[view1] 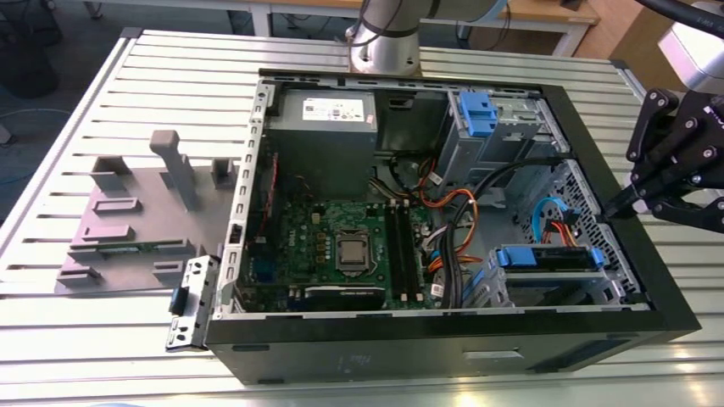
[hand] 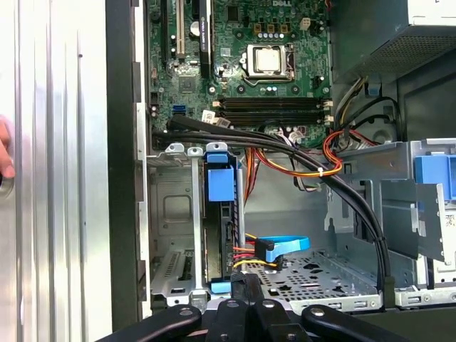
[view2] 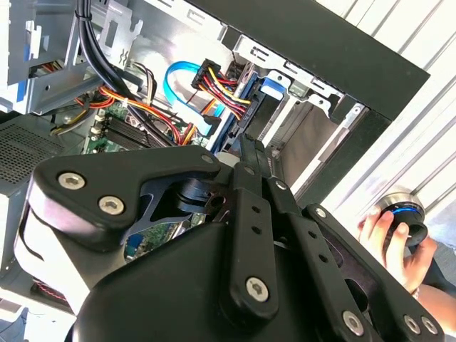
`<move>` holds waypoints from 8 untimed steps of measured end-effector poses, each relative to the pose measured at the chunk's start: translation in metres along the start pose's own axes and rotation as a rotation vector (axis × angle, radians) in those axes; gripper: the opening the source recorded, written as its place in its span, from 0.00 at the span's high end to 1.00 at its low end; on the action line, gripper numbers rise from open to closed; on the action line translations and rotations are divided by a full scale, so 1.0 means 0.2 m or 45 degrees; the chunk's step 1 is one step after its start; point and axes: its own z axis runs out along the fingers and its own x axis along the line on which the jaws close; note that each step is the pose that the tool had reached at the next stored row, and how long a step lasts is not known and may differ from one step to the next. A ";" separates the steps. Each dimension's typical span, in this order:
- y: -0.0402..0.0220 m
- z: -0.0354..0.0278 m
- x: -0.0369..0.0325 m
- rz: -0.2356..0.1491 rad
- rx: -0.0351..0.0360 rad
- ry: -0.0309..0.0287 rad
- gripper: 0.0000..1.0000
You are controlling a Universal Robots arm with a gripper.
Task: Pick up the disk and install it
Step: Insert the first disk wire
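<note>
While my gripper (view1: 619,209) hangs over the case (view1: 453,326) rim at the exterior view's right, fingers (view2: 248,153) pinched together on nothing, I see the disk (hand: 219,187) seated on edge in its bay (hand: 171,206), blue tab outward, near the gripper.

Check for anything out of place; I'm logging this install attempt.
A person's hand grips a round knob just outside the computer case, near the gripper. Inside, nothing looks askew.
</note>
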 end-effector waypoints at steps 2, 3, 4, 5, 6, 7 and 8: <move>0.000 0.000 0.000 0.000 0.0000 -0.0002 0.89; 0.000 0.000 0.000 0.000 0.0000 -0.0003 0.89; 0.000 0.000 0.000 0.000 0.0000 -0.0004 0.89; 0.000 0.000 0.000 0.000 0.0000 -0.0004 0.83; 0.000 0.000 0.000 0.000 0.0000 -0.0006 0.83; 0.000 0.000 0.000 0.000 0.0000 -0.0006 0.77; 0.000 0.000 0.000 0.000 0.0000 -0.0007 0.71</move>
